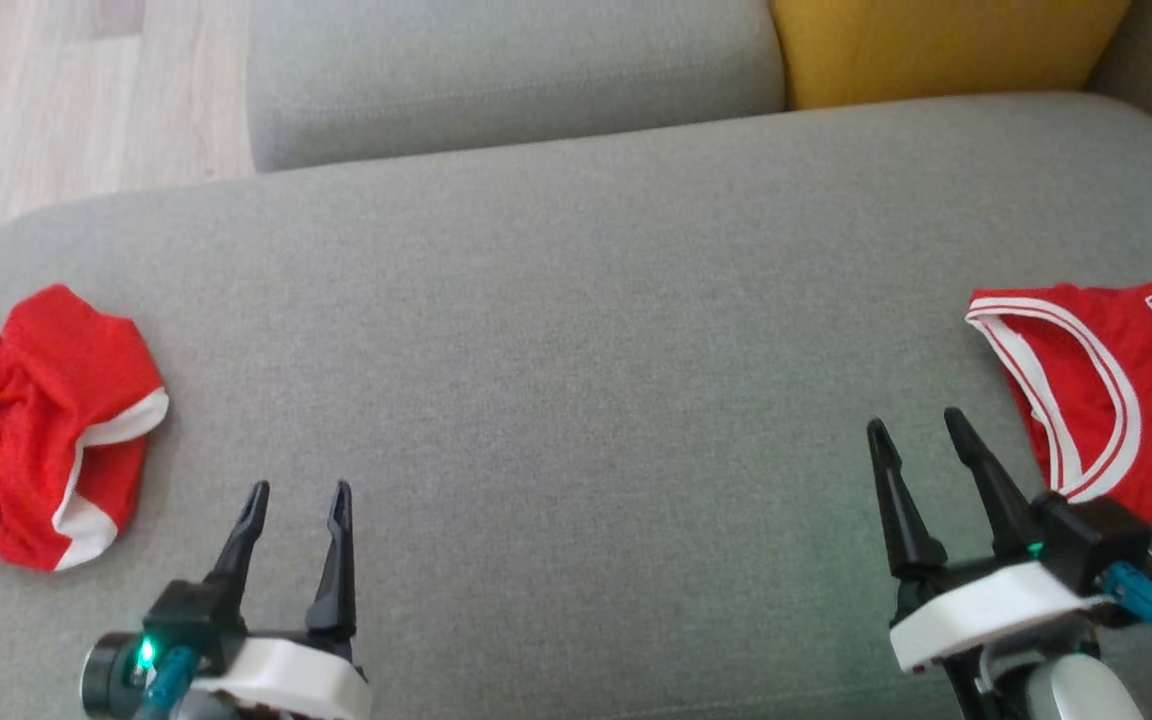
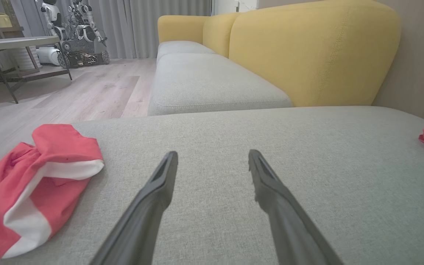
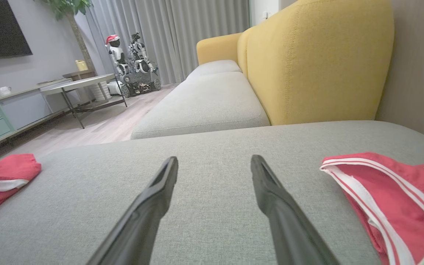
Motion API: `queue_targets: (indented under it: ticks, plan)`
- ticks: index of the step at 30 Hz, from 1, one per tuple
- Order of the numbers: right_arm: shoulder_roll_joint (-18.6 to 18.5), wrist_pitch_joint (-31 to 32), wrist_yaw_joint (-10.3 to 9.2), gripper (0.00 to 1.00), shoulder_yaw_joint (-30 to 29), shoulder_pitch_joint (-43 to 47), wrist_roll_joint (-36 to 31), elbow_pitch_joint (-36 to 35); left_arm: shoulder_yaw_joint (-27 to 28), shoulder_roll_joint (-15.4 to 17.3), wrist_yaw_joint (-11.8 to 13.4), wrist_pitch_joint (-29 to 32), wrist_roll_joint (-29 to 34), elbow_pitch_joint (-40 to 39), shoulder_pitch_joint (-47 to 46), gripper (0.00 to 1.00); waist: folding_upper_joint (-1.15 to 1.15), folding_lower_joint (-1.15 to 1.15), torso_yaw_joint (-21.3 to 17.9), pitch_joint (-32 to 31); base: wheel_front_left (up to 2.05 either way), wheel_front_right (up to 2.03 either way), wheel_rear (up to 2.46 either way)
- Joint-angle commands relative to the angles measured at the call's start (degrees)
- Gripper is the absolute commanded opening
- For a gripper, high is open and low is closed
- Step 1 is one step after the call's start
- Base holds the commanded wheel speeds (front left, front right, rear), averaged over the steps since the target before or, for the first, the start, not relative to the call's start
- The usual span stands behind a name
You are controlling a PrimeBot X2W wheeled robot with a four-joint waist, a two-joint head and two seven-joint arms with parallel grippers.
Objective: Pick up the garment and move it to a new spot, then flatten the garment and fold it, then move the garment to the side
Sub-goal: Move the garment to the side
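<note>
— Shorts (image 1: 46, 430), red with white trim, lie crumpled at nine o'clock on the grey seat cushion (image 1: 576, 300). The head view's left edge cuts them off, so their full outline can't be told.

— Anything touching them?

— No. The left gripper (image 1: 299, 490) sits at seven o'clock, apart from the shorts. Its fingers are spread and empty, with the tips toward twelve. The bottom edge cuts off its arm.

— And further right?

— The right gripper (image 1: 916, 420) is at five o'clock, likewise spread wide and holding nothing. Just beside it, at three o'clock, lies a red jersey (image 1: 1126, 390) with white-striped edging. The gripper's black wrist block hides part of the jersey's lower edge, so I can't tell whether they touch there. In the right wrist view the fingers are apart from the cloth.

— Can you read the lettering?

— No. Dark letters outlined in white run off the right edge, and only parts of them show.

— Which one is the garment to fold?

— I can't tell. Both lie on the same cushion, well apart, at opposite ends.

— Behind them?

— A second cushion (image 1: 506, 80) at twelve, a yellow backrest (image 1: 946, 45) at one and pale wood floor (image 1: 56, 90) at eleven. The left wrist view shows a table (image 2: 13, 42) and a wheeled machine (image 2: 76, 33) by the curtains (image 2: 153, 22), too small to make out.
</note>
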Motion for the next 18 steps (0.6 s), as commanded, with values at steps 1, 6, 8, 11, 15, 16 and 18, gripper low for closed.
queue_targets:
  ticks: [1,6,8,11,15,16,18]
  plan:
    - [0.1,0.2,-0.05,1.0,1.0,-1.0,-0.5,-2.6,1.5,0.5,0.6,-0.1,-0.3,-2.5,-1.4,1.0,0.0,0.0,0.1,-0.5,0.0,0.0,0.0]
    - [0.4,1.2,-0.05,1.0,1.1,0.3,-0.7,-3.8,1.3,0.5,1.3,0.6,-0.4,-3.9,-0.1,1.0,0.0,0.0,0.3,-1.2,0.0,0.0,0.0]
    - [0.5,1.4,-0.05,1.0,1.2,0.6,-0.7,-4.1,1.5,0.7,1.1,0.6,-0.8,-3.7,0.1,1.0,0.0,0.0,0.4,-1.3,0.0,0.0,0.0]
    - [0.6,1.7,-0.05,1.0,1.2,0.7,-0.8,-4.4,1.3,0.7,1.2,0.6,-0.8,-3.7,0.1,1.0,0.0,0.0,0.4,-1.4,0.0,0.0,0.0]
    - [0.6,1.9,-0.05,1.0,1.2,0.8,-0.9,-4.6,1.1,0.7,1.5,0.8,-0.8,-4.2,0.2,1.0,0.0,0.0,0.5,-1.4,0.0,0.0,0.0]
    - [0.6,2.0,-0.05,1.0,1.2,0.8,-0.9,-4.7,1.0,0.7,1.6,0.8,-0.8,-4.2,0.2,1.0,0.0,0.0,0.5,-1.4,0.0,0.0,0.0]
    - [0.6,2.0,-0.05,1.0,1.2,0.8,-0.9,-4.7,1.0,0.8,1.6,0.9,-0.8,-4.4,0.1,1.0,0.0,0.0,0.6,-1.4,0.0,0.0,0.0]
